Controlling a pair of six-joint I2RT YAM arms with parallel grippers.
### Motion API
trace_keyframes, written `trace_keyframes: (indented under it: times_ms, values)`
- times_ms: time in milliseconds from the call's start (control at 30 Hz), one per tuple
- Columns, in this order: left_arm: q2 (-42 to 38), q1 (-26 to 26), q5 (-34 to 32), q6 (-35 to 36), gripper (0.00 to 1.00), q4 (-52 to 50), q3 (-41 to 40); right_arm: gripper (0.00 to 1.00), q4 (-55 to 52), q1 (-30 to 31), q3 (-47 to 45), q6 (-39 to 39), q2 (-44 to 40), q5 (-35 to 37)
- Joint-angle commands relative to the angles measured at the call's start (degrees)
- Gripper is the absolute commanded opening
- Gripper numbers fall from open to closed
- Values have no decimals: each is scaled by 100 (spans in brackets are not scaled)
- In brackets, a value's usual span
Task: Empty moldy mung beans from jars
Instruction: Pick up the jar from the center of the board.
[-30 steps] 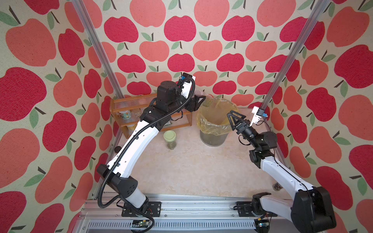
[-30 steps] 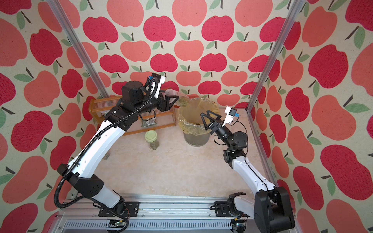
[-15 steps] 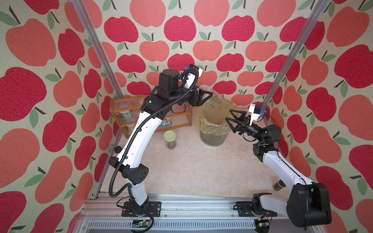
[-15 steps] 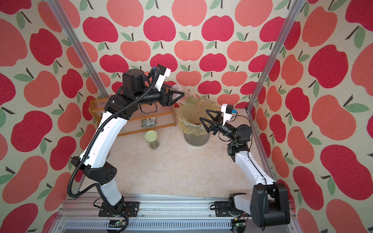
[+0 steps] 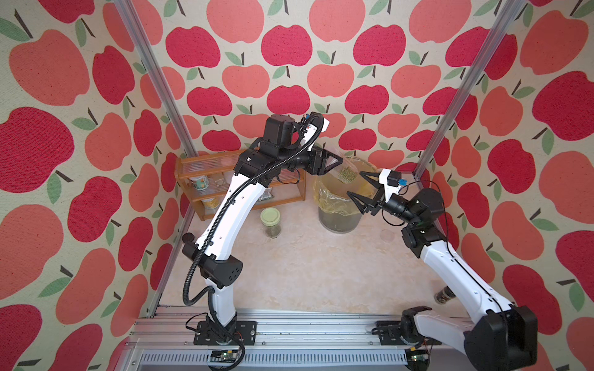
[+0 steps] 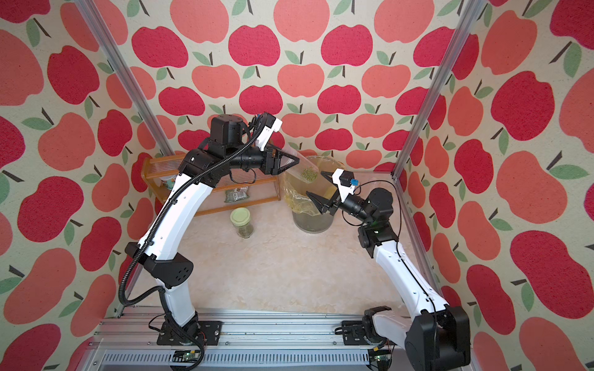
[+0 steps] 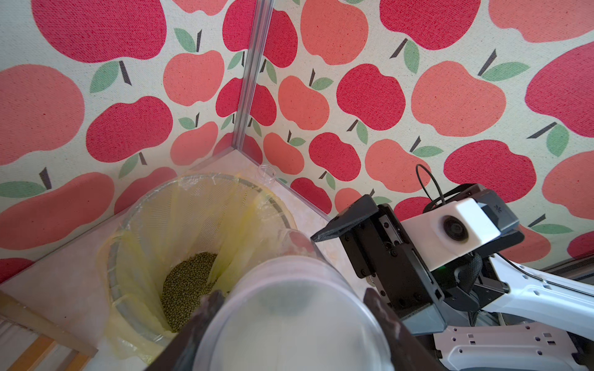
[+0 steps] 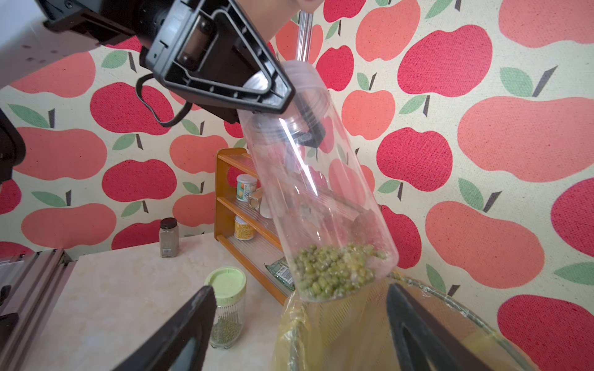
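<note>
Can't read any brand here, the print on the rack tubs point(image 8: 246, 188) is way too small. Left gripper point(image 8: 302, 119) has its fingers clamped on the upper end of the tall clear jar point(image 8: 315, 199), tilted, mung beans point(image 8: 334, 269) piled in the end farthest from those fingers. Right gripper point(image 5: 355, 183) is spread wide, holding nothing, just beside that bean end, by the bin point(image 5: 337, 221).

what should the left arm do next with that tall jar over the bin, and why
Probably hold the tall jar steady over the bin while the right gripper closes on its bean end, then let go. The left gripper holds it tilted, the mung beans are piled at its low end, and that end hangs over the bin. The right gripper is open beside it.
</note>
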Motion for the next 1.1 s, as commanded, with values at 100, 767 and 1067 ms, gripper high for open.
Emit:
trace_keyframes:
  times_ms: [100,767,1067]
  values:
    - [-54,34,569,-510,40,60,162,92,47,39,-74,-563,-202,338]
    - [143,104,1238,-847,38,118,304,93,2388,48,-82,501,683,182]
    - [241,104,1301,-829,38,96,295,92,2633,151,160,691,922,162]
